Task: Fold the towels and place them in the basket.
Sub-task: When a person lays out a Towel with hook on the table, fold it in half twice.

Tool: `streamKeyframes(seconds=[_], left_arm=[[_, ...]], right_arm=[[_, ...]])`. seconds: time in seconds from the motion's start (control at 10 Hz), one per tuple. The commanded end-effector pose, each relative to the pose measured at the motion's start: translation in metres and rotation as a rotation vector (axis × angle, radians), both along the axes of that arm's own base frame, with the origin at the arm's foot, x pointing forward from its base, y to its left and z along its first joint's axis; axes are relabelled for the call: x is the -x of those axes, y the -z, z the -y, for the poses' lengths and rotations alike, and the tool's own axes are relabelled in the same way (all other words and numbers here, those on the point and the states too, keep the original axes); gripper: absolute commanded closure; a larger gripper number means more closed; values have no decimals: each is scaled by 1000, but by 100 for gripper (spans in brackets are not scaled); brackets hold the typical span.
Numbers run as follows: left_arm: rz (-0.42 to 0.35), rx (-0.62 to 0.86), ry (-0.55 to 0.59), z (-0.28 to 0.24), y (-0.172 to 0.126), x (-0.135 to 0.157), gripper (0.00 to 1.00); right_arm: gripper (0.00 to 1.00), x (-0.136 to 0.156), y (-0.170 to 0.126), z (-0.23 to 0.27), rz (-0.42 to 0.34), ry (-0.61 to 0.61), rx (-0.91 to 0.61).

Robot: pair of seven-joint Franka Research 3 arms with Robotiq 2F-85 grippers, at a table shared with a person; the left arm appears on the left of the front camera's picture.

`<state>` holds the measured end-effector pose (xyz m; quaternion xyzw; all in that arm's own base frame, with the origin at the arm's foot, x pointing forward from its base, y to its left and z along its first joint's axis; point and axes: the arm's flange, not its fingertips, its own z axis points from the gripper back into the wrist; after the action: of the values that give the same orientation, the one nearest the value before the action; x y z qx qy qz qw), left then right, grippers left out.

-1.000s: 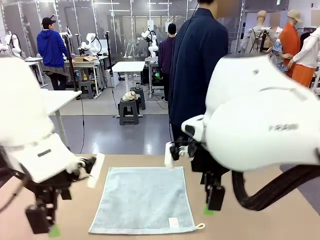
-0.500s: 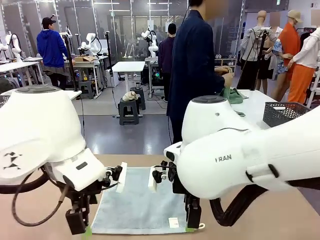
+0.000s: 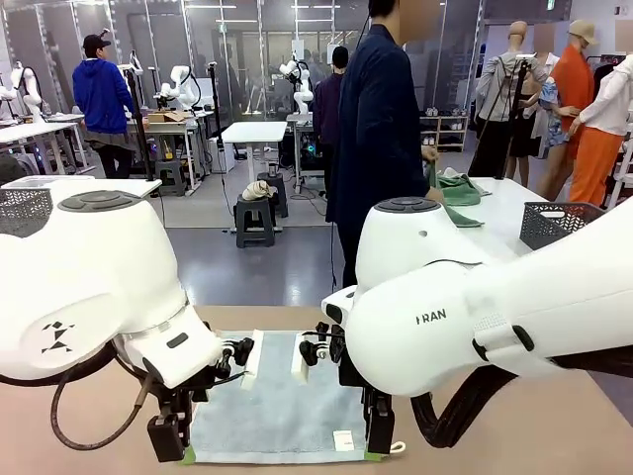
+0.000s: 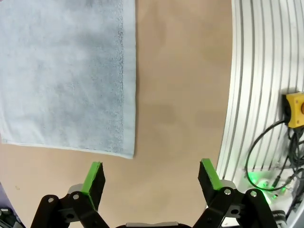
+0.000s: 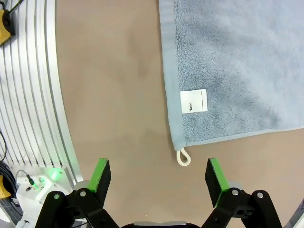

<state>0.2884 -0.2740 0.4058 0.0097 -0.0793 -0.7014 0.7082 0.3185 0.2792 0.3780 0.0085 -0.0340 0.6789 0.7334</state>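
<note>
Tabletop [image 4: 180,95] lies bare around the left gripper [image 3: 174,450], whose fingers stand spread wide with nothing between them, just off the near left corner of the pale blue towel [image 3: 282,401]. In its wrist view that corner sits a little ahead of the gap, untouched, with open brown surface between the towel's side edge and the ribbed metal rail [image 4: 251,85] at the table's border. The towel lies flat and unfolded in the middle, edges straight, its white label [image 5: 194,101] by the near right corner and the corner loop [image 5: 183,157] poking out onto the table. The right gripper [image 5: 156,171] has that loop just ahead of its gap, fingers likewise apart and empty, with bare table on its outer side. Farther right, at a separate white table, a person [image 3: 381,129] handles the green towel [image 3: 457,188], and the dark grey basket [image 3: 559,223] stands near it.
</note>
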Motion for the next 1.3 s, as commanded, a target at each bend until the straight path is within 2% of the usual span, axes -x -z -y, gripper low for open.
streamKeyframes(seconds=[0.0, 0.3, 0.4, 0.8, 1.2], left_arm=[[-8, 8, -19, -2, -5, 3, 0], [4, 4, -5, 0, -2, 0, 0], [30, -1, -16, -1, 6, -4, 0], [34, -19, 6, -7, 45, -21, 0], [48, -85, 7, -8, 77, -26, 0]], right_arm=[[0, 1, 0, 0, 1, 2, 0], [0, 0, 0, 0, 0, 0, 0], [0, -5, 5, -1, 2, -18, -3], [0, -20, 34, 0, -31, -60, -5], [0, -28, 53, -3, -45, -36, 23]])
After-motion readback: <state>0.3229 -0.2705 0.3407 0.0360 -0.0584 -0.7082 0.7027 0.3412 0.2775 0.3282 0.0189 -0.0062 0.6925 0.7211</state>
